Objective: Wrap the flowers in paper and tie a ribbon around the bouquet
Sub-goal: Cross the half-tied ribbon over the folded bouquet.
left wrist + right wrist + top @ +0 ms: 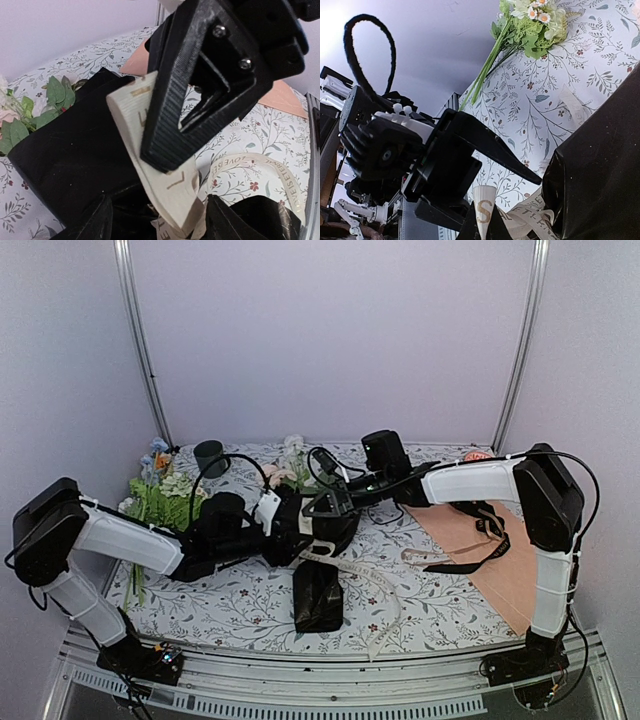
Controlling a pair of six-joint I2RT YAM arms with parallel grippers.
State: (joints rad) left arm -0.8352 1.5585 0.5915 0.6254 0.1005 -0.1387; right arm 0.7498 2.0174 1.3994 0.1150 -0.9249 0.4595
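The bouquet (320, 590) lies mid-table. Its black paper (75, 150) cone points toward the near edge, and the pink and white flowers (291, 462) stick out at the far end. Both arms meet over its middle and hide much of it from above.

The ribbon (175, 192), cream with printed letters, comes up off the paper right where the two claws meet. The right claw (165, 150), reaching in from the right, is pressed together on it. Its fingers pinch the flat band just above the wrap, and a short end stands up past them.

The left claw (159, 219), coming from the left, has its fingers spread, one on each side of the same band lower down, close over the paper. The band runs through the gap between them. It is not pinched there, and I cannot tell whether either finger touches it.

The rest of the ribbon loops over the table (230, 605) to the right of the cone and trails toward the near edge.

A peach sheet (505, 565) with a black strap (470, 558) on it lies to the right. A spare bunch (165, 495) lies far left.
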